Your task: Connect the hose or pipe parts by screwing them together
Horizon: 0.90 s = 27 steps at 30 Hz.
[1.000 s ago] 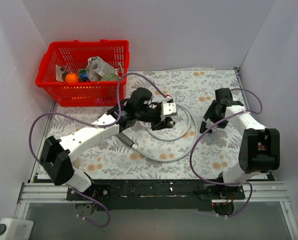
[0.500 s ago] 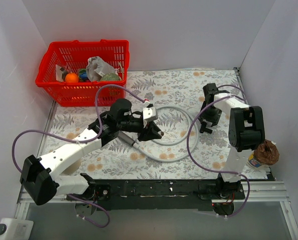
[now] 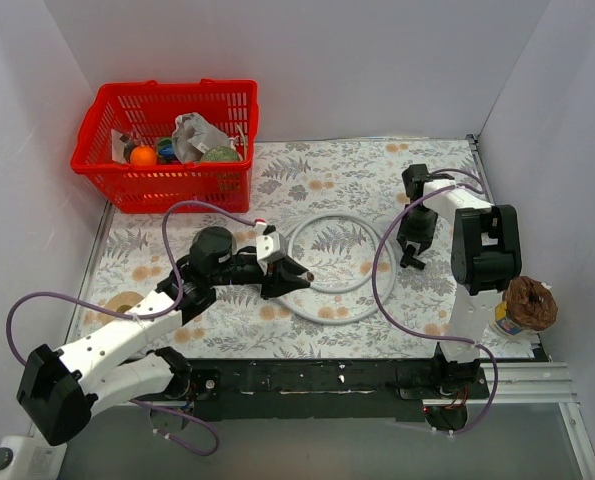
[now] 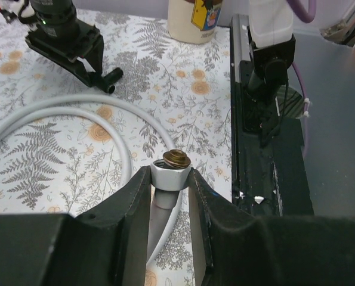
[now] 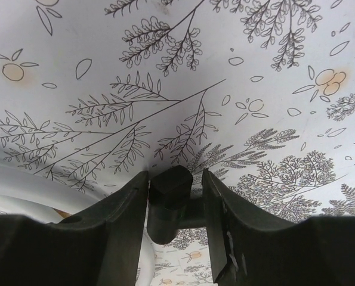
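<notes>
Hose [image 3: 329, 216], whitish grey, lies in a loose ring on the middle of the flower-patterned worktop [image 3: 437, 170].

Overhead view: the left hand [image 3: 285, 273] extends from the left and is closed on one hose end at the ring's left edge, pointing right. The right hand [image 3: 414, 252] hangs just outside the ring's right edge, fingers down, so the ring lies between the two hands. A red basket [image 3: 167, 175] stands at the far left corner. No shower head can be made out.

Left wrist view: both fingers [image 4: 129, 208] clamp the pale end nut [image 4: 168, 176], with a brass-coloured insert [image 4: 178, 158] showing in its mouth. The nut's axis runs roughly upright, across the hand's pointing direction. The right hand sits ahead and to the left, well apart.

Right wrist view: the right hand's fingers [image 5: 120, 220] flank a dark, block-ended piece [image 5: 171, 187] above the worktop. Whether they grip it, and what it is, cannot be told. Any mating part would probably have to be brought in line with the nut's mouth.
</notes>
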Each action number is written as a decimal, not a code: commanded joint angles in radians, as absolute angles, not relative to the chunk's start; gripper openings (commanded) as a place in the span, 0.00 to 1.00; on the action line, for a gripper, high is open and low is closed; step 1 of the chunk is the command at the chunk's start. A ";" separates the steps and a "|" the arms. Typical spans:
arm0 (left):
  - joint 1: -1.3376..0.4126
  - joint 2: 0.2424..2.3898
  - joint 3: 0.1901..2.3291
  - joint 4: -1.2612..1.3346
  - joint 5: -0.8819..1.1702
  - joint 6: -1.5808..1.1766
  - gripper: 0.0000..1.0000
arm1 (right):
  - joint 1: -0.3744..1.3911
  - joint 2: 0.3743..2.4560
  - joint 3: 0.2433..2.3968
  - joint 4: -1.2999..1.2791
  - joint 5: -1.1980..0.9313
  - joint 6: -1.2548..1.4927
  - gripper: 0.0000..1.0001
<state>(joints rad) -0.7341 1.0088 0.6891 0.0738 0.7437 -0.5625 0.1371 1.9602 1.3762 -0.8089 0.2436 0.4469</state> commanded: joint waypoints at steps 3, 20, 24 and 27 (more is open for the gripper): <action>-0.730 0.902 0.644 0.299 0.663 -0.701 0.00 | 0.135 1.996 1.399 -0.858 0.193 0.426 0.37; -0.719 0.799 0.732 0.397 0.652 -1.129 0.00 | 0.297 1.646 1.393 -0.661 0.181 0.393 0.01; -0.718 0.746 0.575 0.668 0.658 -1.172 0.00 | 0.344 1.498 1.325 -0.540 0.150 0.319 0.01; -0.718 0.773 0.574 0.614 0.644 -1.161 0.00 | 0.373 1.431 1.275 -0.489 0.101 0.270 0.01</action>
<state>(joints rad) -0.7200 0.7773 0.5808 0.4973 0.6403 -1.1137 0.3447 1.5249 1.3266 -0.6060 0.1509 0.3496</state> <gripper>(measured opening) 0.248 0.302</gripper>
